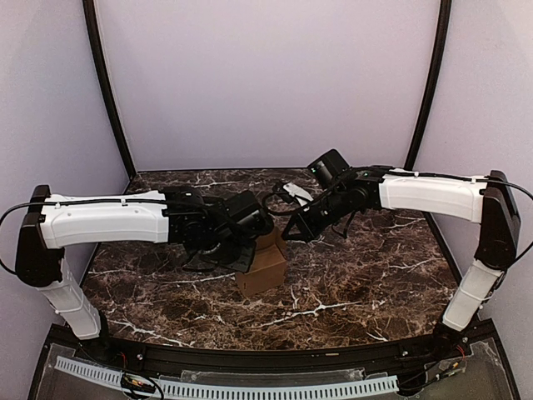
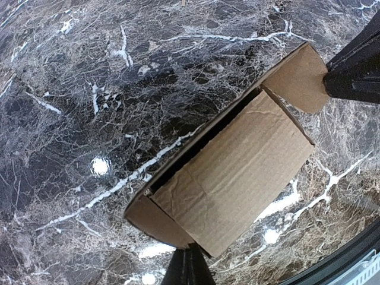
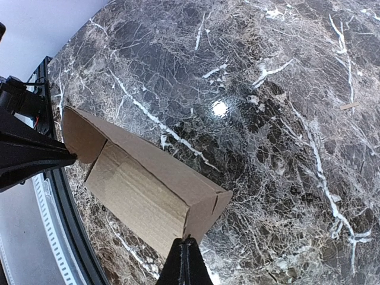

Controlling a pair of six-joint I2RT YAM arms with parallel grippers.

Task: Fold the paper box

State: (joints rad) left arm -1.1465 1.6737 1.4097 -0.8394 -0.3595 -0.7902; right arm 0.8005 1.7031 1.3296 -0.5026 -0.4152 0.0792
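Note:
The paper box (image 1: 266, 268) is plain brown cardboard, partly folded, standing on the marble table between my two arms. In the left wrist view the paper box (image 2: 237, 172) shows one long panel with a dark open slot along it and a flap at each end. My left gripper (image 2: 189, 254) is shut on the near end flap (image 2: 155, 218). In the right wrist view the paper box (image 3: 142, 190) lies slanted. My right gripper (image 3: 185, 244) is shut on the end flap (image 3: 209, 214) at the other end. The left gripper (image 1: 255, 240) and the right gripper (image 1: 293, 233) flank the box top.
The dark marble table (image 1: 358, 283) has white veins. The black front rail (image 1: 275, 358) runs along the near edge. Purple walls (image 1: 266, 83) enclose the back and sides. The right gripper's fingers (image 2: 355, 65) show at the upper right of the left wrist view.

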